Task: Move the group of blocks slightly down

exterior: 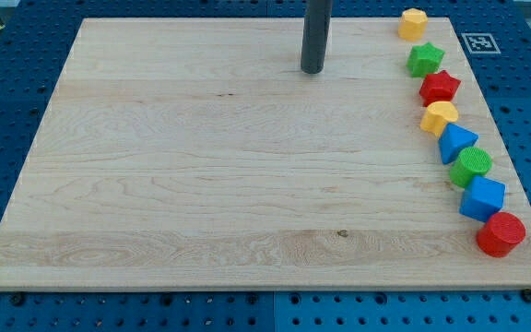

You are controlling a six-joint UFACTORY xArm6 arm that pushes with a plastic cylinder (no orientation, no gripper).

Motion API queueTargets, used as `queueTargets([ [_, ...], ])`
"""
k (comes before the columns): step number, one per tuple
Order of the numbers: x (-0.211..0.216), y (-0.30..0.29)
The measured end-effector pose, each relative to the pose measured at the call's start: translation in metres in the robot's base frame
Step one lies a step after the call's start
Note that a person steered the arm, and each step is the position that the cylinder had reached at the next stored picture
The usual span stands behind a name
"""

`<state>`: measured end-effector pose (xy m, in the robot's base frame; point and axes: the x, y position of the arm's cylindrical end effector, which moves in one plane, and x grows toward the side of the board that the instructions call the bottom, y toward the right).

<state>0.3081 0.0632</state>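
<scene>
Wooden board (pixel 201 184) holds eight blocks along the view's right edge; my tip (pixel 312 71), clawless, stands well apart.

My tip (pixel 312 70) stands near the board's (pixel 201 184) top, well apart from the red star (pixel 439 88).

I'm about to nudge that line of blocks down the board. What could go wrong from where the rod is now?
1. The blocks hug the board's right edge; the red cylinder sits near the bottom corner and could slide off.
2. My tip is well left of the chain, nearest the green star; a sideways approach may shove blocks off the edge.
3. The yellow hexagon sits apart at the top and may get left behind.
</scene>
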Motion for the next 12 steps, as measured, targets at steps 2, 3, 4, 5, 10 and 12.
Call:
queueTargets([
  [2,-0.014,0.0],
  [3,-0.016,0.0],
  [4,-0.034,0.023],
  [5,-0.046,0.065],
  [10,0.012,0.217],
  [12,0.125,0.22],
])
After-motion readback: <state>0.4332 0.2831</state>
